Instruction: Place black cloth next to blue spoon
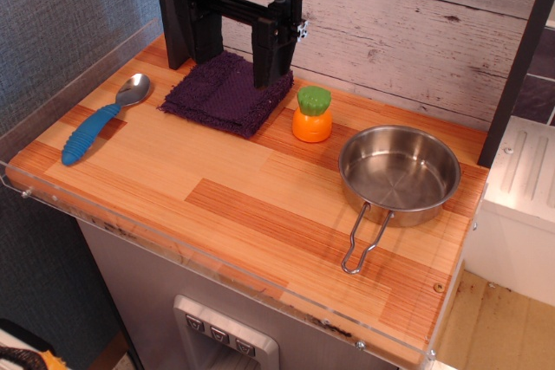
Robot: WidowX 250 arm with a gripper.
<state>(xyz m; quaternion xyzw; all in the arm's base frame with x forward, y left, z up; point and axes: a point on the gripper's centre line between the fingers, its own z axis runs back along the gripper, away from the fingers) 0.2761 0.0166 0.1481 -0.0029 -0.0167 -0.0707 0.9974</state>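
The gripper [230,62] hangs in the upper middle of the frame, its two black fingers spread wide apart and pointing down over the black cloth [227,93]; the right-hand finger's tip shows against the cloth's far right part, while the other shows at its far left corner by the arm's dark column, and nothing is held between them. I cannot tell from here whether either tip actually presses into the fabric. The cloth itself lies flat and folded on the wooden table [260,205], toward the upper left of the frame, its left corner near the blue spoon [102,119] but with a strip of bare wood between them. The spoon lies slanted at the left edge, silver bowl up toward the back, blue handle running down toward the front. Just right of the cloth stands a small orange toy with a green top [312,114], and further right sits the steel pan [399,171] with its wire handle pointing forward. To my eye the cloth looks nearly placed, and the gripper is open. Any further nudge would need to go left, toward the spoon, without bumping it.
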